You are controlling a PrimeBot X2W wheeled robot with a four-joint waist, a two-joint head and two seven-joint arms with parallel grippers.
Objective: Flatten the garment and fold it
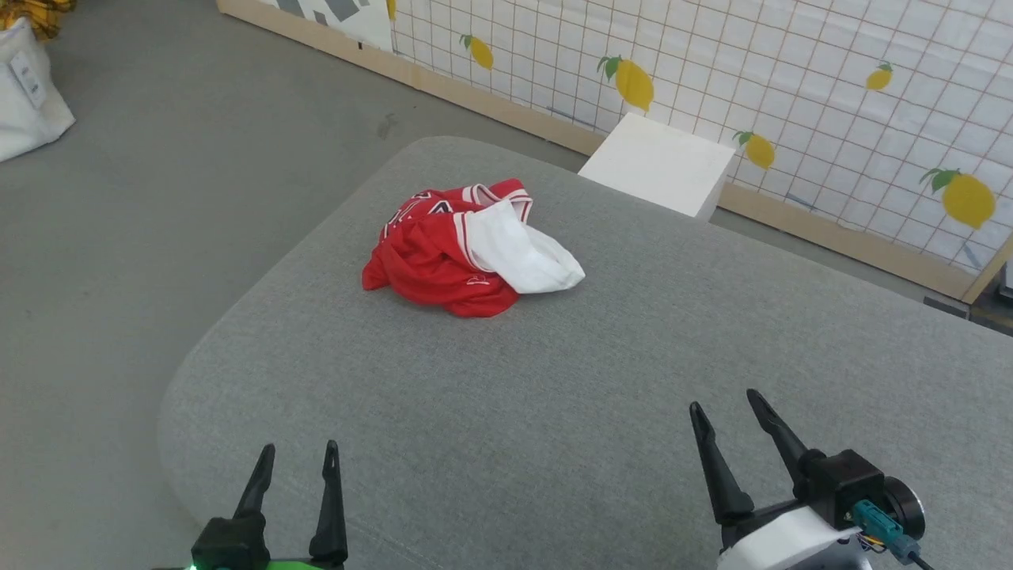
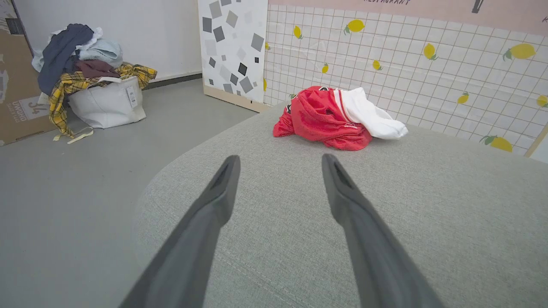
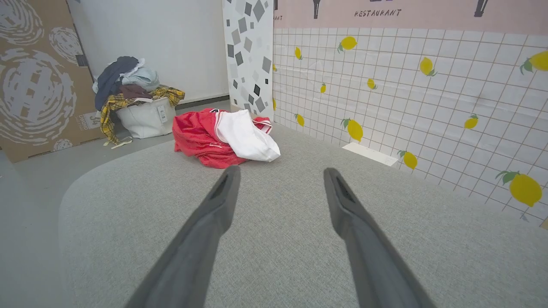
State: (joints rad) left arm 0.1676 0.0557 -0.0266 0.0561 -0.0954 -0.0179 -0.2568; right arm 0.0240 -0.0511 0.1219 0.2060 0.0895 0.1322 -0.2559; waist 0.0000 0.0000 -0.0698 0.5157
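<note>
**Grey padded top, crumpled jersey: how we open it out**

Grey woven fabric covers the broad, round-cornered padded surface (image 1: 554, 380) that we work on. Far beyond our left gripper's fingertips and off to their left, a white fabric bag heaped with mixed clothes (image 2: 107, 102) stands on the floor; it is no part of this job.

Our left gripper (image 1: 300, 446) hovers at the near edge of the surface, its two long dark fingers spread wide and holding nothing. Ahead of it and a little to its right lies the red mesh jersey with white short sleeves and red-and-white striped trim (image 1: 431, 261). It is bunched in a heap, well apart from both grippers. One white sleeve (image 1: 522, 253) flops over the red body on the side nearer our right gripper (image 1: 723, 399). That gripper also hovers over the surface, its fingers parted and empty, with the jersey ahead of it and to its left. Beyond it to the right runs the white tiled wall printed with yellow lemons (image 1: 831, 71).

We judge that flattening has not begun. To do it well, we should carry both grippers forward and come in low. Each should pinch a single layer at edges well apart: the striped trim for the left, the white sleeve's hem for the right. Then we draw them apart evenly. Grabbing the middle would likely take several layers and drag the whole bundle.
</note>
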